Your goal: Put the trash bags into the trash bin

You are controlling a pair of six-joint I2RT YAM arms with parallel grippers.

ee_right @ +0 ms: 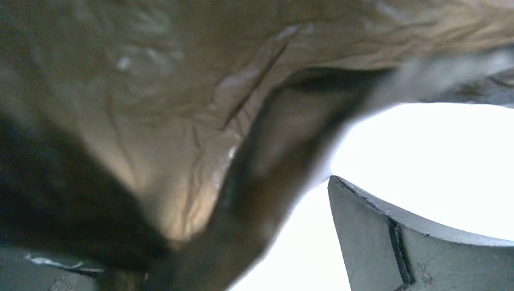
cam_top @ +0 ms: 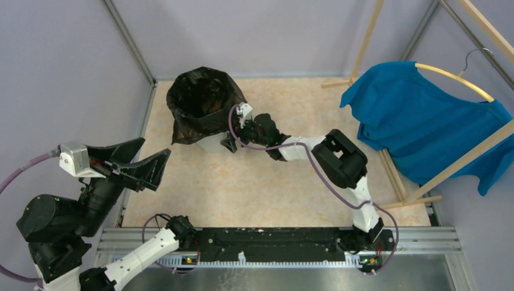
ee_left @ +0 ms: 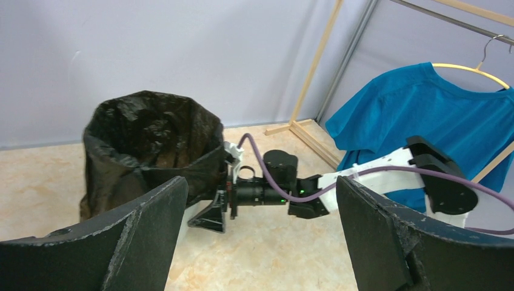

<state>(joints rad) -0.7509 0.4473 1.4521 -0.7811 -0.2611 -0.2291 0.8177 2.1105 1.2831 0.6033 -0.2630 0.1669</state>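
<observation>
Trash bag (cam_top: pixel 200 100) sits draped over the trash bin (cam_top: pixel 212 144) at the far left-centre of the bench (cam_top: pixel 291 182). The bag's mouth is open upward and its hem is folded down outside the rim. Only a bit of the bin's white lower wall shows under the black film on the near side. Looks lined already, or v. nearly.

Right claw (cam_top: pixel 233 130) is tucked against the bin's near-right side, jaws spread wide. In the wrist view the stretched brownish film fills most of the frame w/ one finger (ee_right: pixel 388 242) at lower right. It has no pinch on the film, but I can't tell whether the film touches the pads.

Left claw (cam_top: pixel 156 147) hovers well apart at the near left, jaws wide, holding nothing.

Risks from here, as I judge them:
- The film is thin and lies right over the right claw. If the claw pulls away w/ plastic snagged on a finger, the hem prob. drags off the rim or the film tears.
- The bin looks light and tapers to its base. A sideways shove or tug from the right claw could tip or slide it, and the left claw is too far off to steady it.
- If the jaws close blind they may grab a fold and undo the lining.
- The right arm's elbow is near the blue T-shirt (cam_top: pixel 424 121), so a wide swing back might brush it.
</observation>
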